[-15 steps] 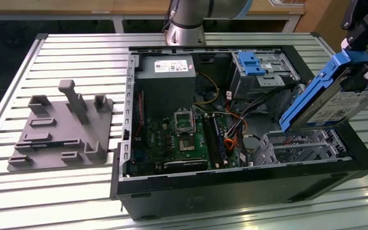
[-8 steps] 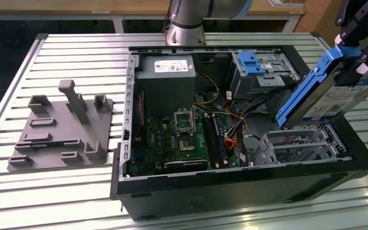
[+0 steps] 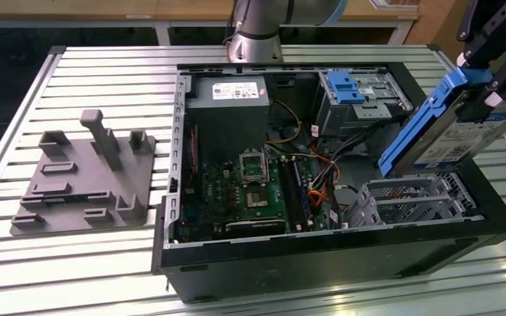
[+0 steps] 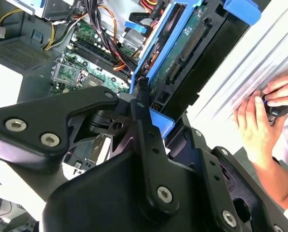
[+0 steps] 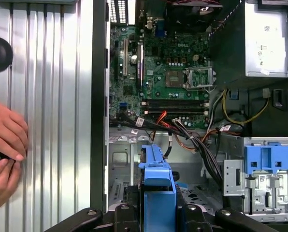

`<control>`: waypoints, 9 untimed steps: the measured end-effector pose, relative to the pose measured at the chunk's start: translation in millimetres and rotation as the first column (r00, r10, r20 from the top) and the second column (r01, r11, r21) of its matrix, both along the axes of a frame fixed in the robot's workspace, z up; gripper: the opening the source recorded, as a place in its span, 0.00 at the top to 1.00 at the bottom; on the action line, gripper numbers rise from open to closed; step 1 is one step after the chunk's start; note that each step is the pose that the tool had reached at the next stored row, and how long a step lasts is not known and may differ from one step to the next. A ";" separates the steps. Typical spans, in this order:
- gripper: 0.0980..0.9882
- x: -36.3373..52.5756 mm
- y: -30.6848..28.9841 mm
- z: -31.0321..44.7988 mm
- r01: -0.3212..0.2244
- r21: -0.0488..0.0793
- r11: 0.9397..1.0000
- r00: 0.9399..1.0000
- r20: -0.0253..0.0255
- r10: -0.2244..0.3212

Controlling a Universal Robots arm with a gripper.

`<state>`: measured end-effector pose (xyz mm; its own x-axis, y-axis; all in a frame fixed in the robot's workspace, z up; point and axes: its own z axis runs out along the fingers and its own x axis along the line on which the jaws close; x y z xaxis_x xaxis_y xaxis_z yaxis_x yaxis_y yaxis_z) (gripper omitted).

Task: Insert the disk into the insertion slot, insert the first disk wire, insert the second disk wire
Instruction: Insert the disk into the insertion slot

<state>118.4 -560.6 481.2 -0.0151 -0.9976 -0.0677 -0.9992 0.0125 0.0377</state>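
Exterior view: disk [image 3: 450, 141] hangs tilted just above the insertion slot [image 3: 411, 197], not seated, fingers [image 4: 143, 113] in the second wrist view pinching its blue-carrier end; likely rigid, dense, shock-sensitive, so grip carrier edges, never the connectors.

The disk [image 3: 460, 139] is hanging tilted over the insertion slot [image 3: 408, 197] in the case [image 3: 323, 260]; a fixture [image 3: 82, 181] is sitting on the table [image 3: 103, 66] at the exterior view's left.
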 end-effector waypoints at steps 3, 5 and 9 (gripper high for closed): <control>0.70 0.3 0.0 -1.6 0.000 -0.001 1.000 1.000 0.000 0.000; 0.70 0.3 0.0 -1.6 0.000 -0.003 1.000 1.000 0.000 0.000; 0.70 0.3 0.0 -1.8 0.000 -0.004 1.000 1.000 0.000 0.000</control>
<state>118.8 -560.6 479.4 -0.0147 -0.9979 -0.0637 -0.9992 0.0123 0.0376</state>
